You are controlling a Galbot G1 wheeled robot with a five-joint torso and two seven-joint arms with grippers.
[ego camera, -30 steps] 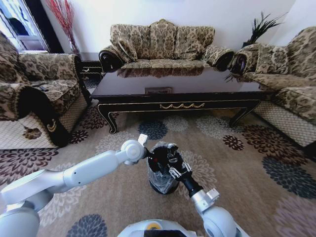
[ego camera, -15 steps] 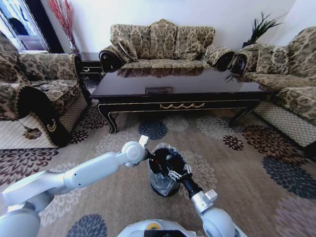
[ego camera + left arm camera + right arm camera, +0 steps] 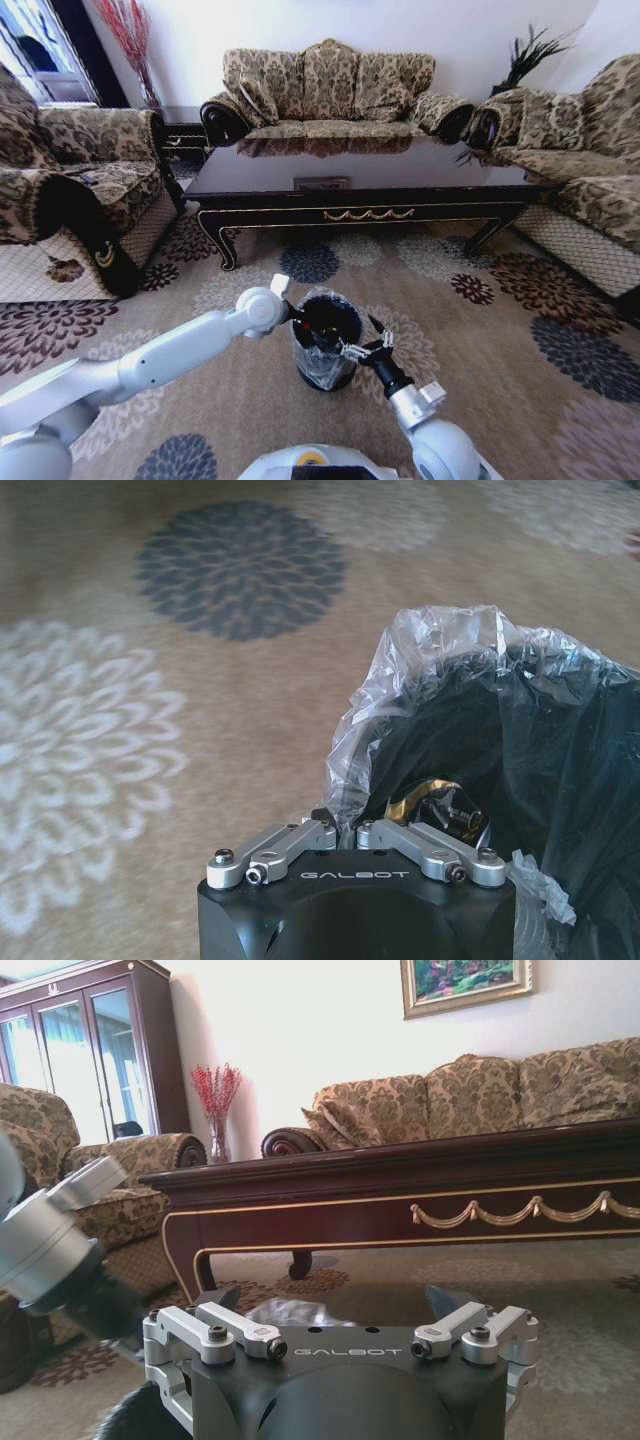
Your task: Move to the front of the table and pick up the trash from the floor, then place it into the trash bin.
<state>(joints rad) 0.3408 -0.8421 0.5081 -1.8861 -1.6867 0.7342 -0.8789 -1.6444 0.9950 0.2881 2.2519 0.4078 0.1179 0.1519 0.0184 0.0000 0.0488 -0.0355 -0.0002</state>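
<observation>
Jaws of the right gripper (image 3: pixel 366 347) stand wide apart and hold nothing, just beside the rim of the trash bin (image 3: pixel 325 372) on its right side. In the right wrist view the spread fingertips (image 3: pixel 222 1295) of this gripper (image 3: pixel 335 1300) frame the low coffee table, the bench (image 3: pixel 420 1185), with its gold scroll ornament (image 3: pixel 510 1212) on the front apron. Jaws of the left gripper (image 3: pixel 303 327) reach down into the mouth of the bin from its left side; they are almost closed. In the left wrist view the left gripper (image 3: pixel 352 825) is hidden past its linkages by the liner bag (image 3: pixel 455 695), whose crinkled clear edge stands up over the dark interior. Just beyond the linkages a small dark-and-gold item (image 3: pixel 432 802) lies inside the bin. The bin stands upright on the floral carpet (image 3: pixel 500 330), in front of the bench (image 3: pixel 360 170) and apart from it. Sofas surround the bench: one behind it (image 3: pixel 335 90), one on the left (image 3: pixel 70 180) and one on the right (image 3: pixel 590 150). A vase of red twigs (image 3: pixel 217 1110) stands beyond the far end of the bench.
</observation>
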